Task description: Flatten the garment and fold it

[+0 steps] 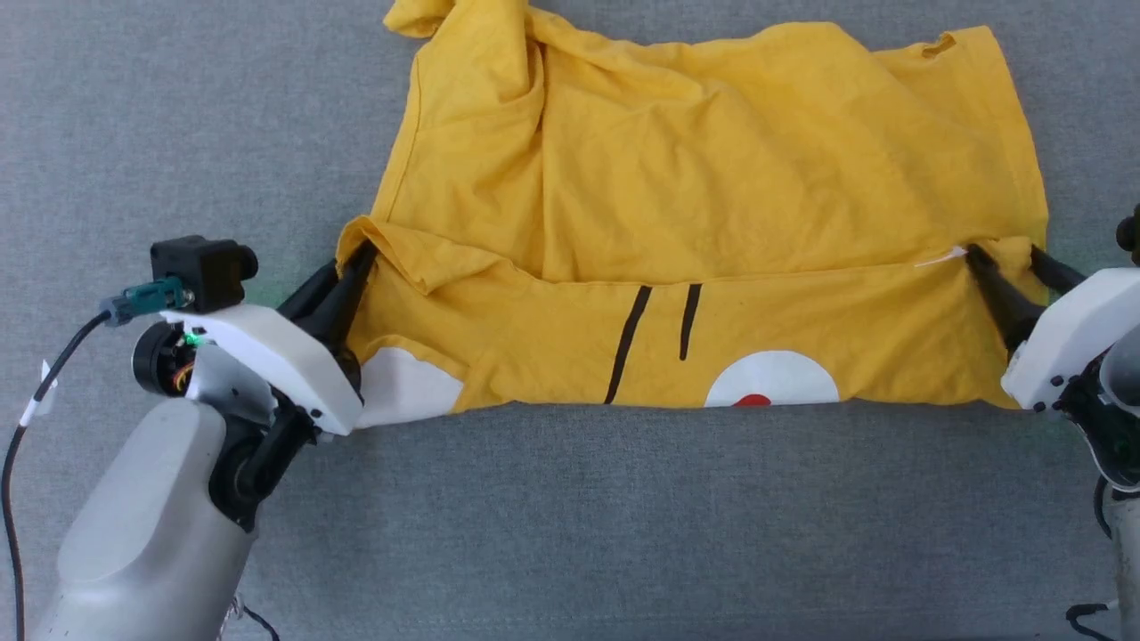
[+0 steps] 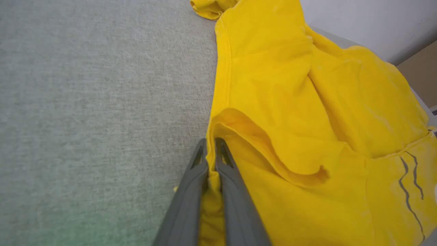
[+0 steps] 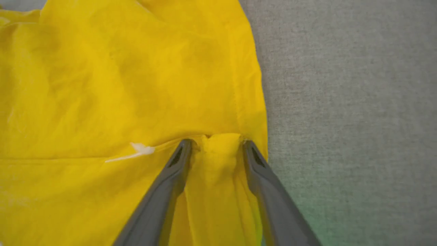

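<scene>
The garment (image 1: 712, 205), a wrinkled bright yellow T-shirt, lies across the grey surface. Its near strip is turned over, showing white patches and two black lines. My left gripper (image 1: 354, 263) is at the fold's left end. In the left wrist view the left gripper (image 2: 210, 145) is shut on a pinch of the garment (image 2: 307, 102), with yellow cloth squeezed between the fingers. My right gripper (image 1: 1005, 255) is at the fold's right end. The right wrist view shows the right gripper (image 3: 216, 145) open, a loose ridge of the garment (image 3: 119, 85) lying between its spread fingers.
The grey fabric-covered surface (image 1: 570, 534) stretches around the shirt on all sides. A pale wall and a brown strip (image 2: 420, 75) show beyond the surface's far edge in the left wrist view. A black cable (image 1: 27, 418) hangs by my left forearm.
</scene>
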